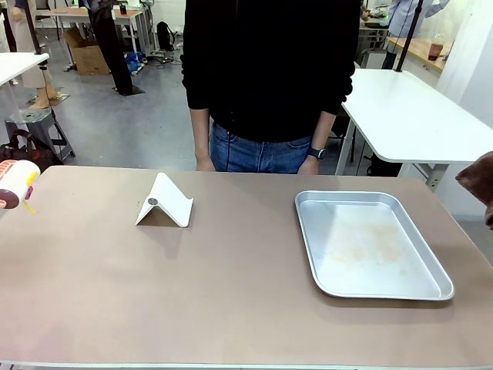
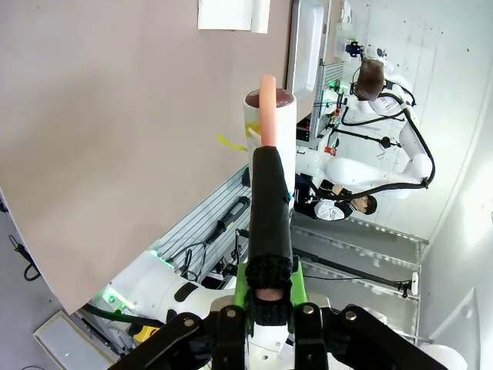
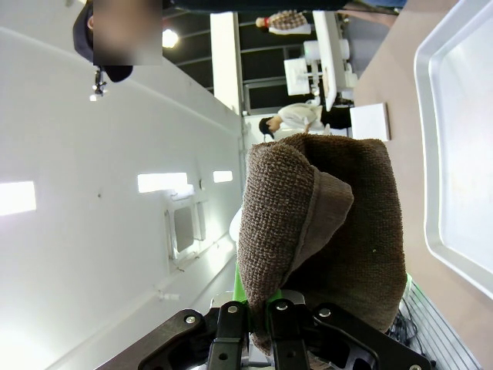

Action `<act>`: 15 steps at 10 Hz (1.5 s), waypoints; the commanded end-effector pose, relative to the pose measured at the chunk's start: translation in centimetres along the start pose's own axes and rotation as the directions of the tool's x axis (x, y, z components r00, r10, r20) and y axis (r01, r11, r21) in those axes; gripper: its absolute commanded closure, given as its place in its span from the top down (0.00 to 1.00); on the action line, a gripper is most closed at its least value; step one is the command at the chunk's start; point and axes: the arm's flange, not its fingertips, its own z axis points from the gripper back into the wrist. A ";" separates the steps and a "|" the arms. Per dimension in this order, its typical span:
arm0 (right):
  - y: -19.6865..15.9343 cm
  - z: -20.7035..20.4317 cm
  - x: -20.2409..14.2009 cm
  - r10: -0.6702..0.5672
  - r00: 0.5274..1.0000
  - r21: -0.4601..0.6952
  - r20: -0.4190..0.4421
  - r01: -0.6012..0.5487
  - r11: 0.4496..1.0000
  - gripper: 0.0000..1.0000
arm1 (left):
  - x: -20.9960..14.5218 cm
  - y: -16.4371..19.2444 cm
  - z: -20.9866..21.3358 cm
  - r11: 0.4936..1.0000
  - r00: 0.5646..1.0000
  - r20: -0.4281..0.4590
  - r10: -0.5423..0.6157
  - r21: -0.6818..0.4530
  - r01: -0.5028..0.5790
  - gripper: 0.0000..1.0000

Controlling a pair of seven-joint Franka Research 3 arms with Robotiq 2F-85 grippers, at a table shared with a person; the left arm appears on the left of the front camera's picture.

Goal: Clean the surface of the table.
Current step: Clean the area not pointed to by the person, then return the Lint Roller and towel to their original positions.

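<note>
The right claw (image 3: 269, 308) is clamping a brown cloth (image 3: 323, 223), hovering off the counter (image 1: 231, 293) by the tray (image 1: 370, 243); the left claw (image 2: 266, 297) is gripping a roller (image 2: 269, 123) off the opposite end.

Wide rectangular table (image 1: 231, 308) with matte taupe-brown top and thin pale front edge. Carried a folded white card-like stand (image 1: 165, 202) left of centre and a shallow rectangular metal tray (image 1: 308, 239) well apart to its right, faintly stained inside.

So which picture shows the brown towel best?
The right wrist view: the folded brown towel sits big, pinched in the right claw. The front view catches just its corner at the right edge; the left wrist view shows it tiny, far off.
</note>
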 end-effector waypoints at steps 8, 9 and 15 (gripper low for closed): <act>0.4 0.0 -0.1 0.004 1.000 0.013 -0.007 -0.004 1.000 0.00 | -0.3 -0.4 0.1 1.000 1.000 -0.004 -0.002 -0.003 0.002 0.03; 0.4 0.0 -0.1 0.004 1.000 0.013 -0.007 -0.004 1.000 0.00 | -0.3 -0.4 0.1 1.000 1.000 -0.004 -0.002 -0.003 0.002 0.03; 0.4 0.0 -0.1 0.004 1.000 0.013 -0.007 -0.004 1.000 0.00 | -0.3 -0.4 0.1 1.000 1.000 -0.004 -0.002 -0.003 0.002 0.03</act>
